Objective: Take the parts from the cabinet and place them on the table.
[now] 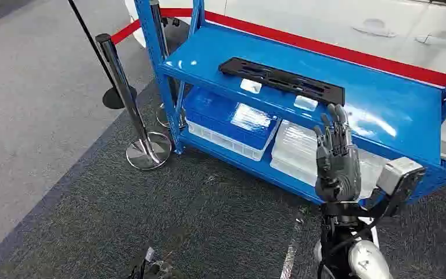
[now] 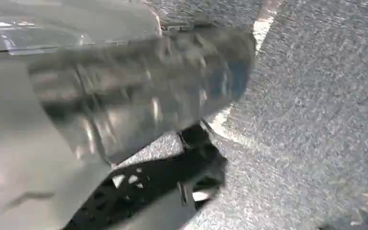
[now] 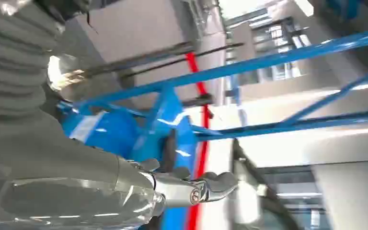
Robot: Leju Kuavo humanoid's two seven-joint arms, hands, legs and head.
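A long, flat black plastic slotted part [image 1: 281, 80] lies along the top shelf of the blue metal cabinet [image 1: 395, 110], towards its front edge. It looks stiff, light and fairly slick, best gripped mid-length across its width. The right robot hand [image 1: 337, 157] hovers by the shelf's front edge, fingers apart, holding nothing.

Head view high, facing down at blue rack [image 1: 383, 110], wrist views close
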